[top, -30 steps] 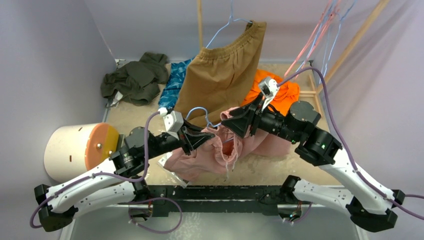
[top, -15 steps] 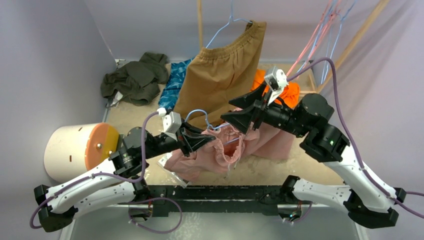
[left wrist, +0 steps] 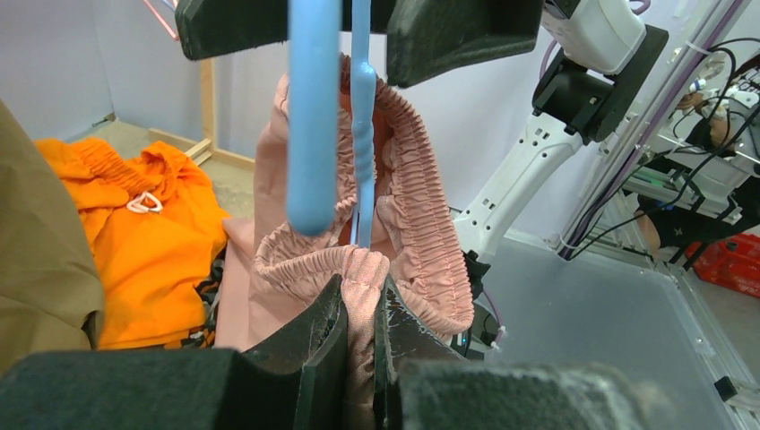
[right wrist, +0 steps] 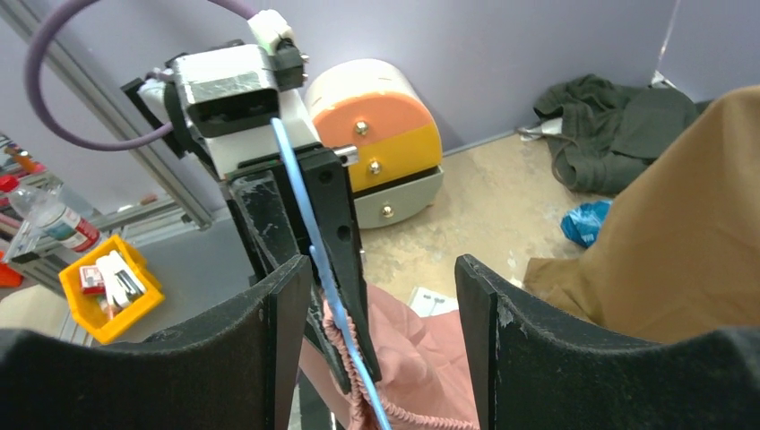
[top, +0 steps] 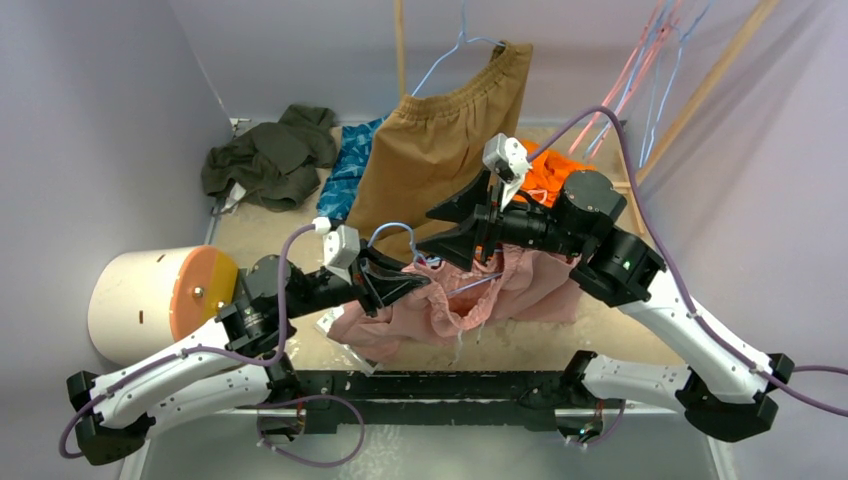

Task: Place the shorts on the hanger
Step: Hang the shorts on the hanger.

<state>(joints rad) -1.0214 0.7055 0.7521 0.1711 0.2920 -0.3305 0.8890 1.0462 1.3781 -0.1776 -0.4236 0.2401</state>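
The dusty-pink shorts hang bunched over the table's front. My left gripper is shut on their gathered waistband, and fabric fills the gap between its jaws. The light-blue wire hanger rises from inside the waist opening, its twisted neck just above my left fingertips. My right gripper stands open above the left one. The hanger wire passes close by its left finger, without being pinched, in the right wrist view.
Larger tan-brown shorts hang on another hanger behind. An orange garment, a blue patterned cloth and a dark green garment lie at the back. A white drum with an orange face sits left. Pink hangers hang by a wooden rack.
My right gripper has moved slightly left and up, over the left gripper and the hanger's neck. The left gripper kept its hold.
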